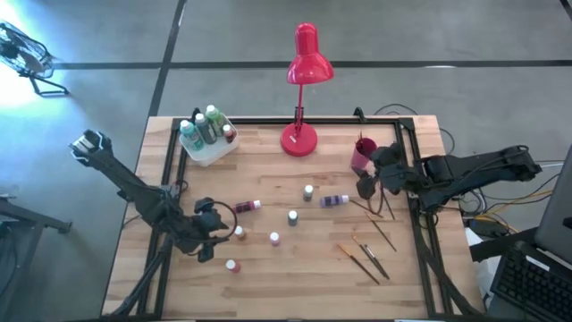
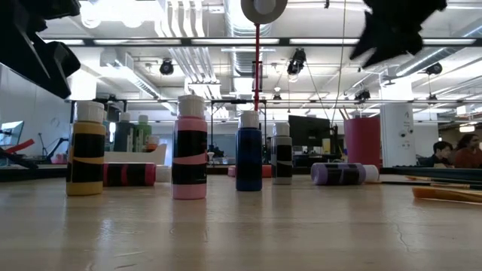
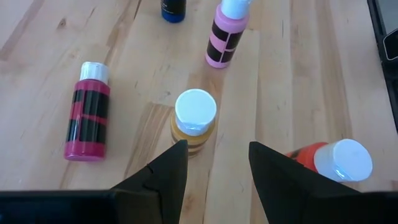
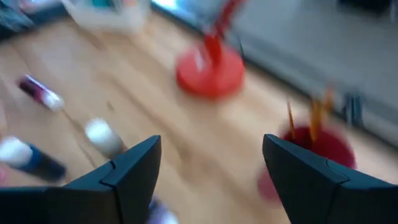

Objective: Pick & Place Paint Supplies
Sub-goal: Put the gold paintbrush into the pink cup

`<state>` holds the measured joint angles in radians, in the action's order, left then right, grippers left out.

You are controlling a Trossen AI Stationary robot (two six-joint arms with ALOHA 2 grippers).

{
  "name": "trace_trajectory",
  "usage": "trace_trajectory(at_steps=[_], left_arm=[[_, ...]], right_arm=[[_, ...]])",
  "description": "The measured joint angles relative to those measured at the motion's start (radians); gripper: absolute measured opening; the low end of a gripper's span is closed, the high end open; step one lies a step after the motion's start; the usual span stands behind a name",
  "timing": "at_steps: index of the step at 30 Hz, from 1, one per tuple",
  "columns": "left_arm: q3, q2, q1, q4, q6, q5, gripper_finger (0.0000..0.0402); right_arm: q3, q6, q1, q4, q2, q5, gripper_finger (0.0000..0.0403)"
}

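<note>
Small paint bottles are spread over the wooden table [image 1: 295,286]. A yellow white-capped bottle [image 3: 194,121] stands upright just ahead of my left gripper [image 3: 214,155], which hovers open above it and touches nothing. Beside it a magenta bottle [image 3: 87,118] lies on its side, and a red bottle [image 3: 336,158] stands close by. Farther off stand pink [image 1: 274,239], blue [image 1: 292,216] and grey [image 1: 308,191] bottles, and a purple bottle [image 1: 334,200] lies flat. Paintbrushes [image 1: 366,259] lie at the near right. My right gripper [image 4: 211,168] hangs open above the table near a red cup [image 4: 317,149] that holds brushes.
A red desk lamp [image 1: 302,89] stands at the far middle. A white tray [image 1: 206,148] with several bottles sits at the far left. A dark rail [image 1: 170,179] frames the table. Cables and a keyboard [image 1: 536,286] lie off the right edge.
</note>
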<state>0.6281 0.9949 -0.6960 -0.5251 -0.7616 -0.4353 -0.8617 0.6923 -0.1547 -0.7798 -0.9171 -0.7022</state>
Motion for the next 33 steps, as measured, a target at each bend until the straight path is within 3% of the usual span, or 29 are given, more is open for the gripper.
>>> trace_trajectory(at_steps=[4,8,16,33], left_arm=[[0.0,-0.014,0.0,-0.008,0.0,0.003,0.0177],[0.008,-0.038,0.0,-0.043,-0.001,0.002,0.0177],[0.011,-0.096,0.0,-0.053,-0.001,-0.01,0.0177],[0.011,-0.143,0.0,-0.077,0.001,-0.008,0.0177]], right_arm=[[0.007,0.228,0.053,-0.254,-0.003,0.138,0.0257],[0.033,0.318,0.097,-0.346,-0.01,0.21,0.0244],[0.129,0.36,0.175,-0.322,-0.039,0.234,0.024],[0.242,0.382,0.285,-0.097,-0.278,0.232,0.0283]])
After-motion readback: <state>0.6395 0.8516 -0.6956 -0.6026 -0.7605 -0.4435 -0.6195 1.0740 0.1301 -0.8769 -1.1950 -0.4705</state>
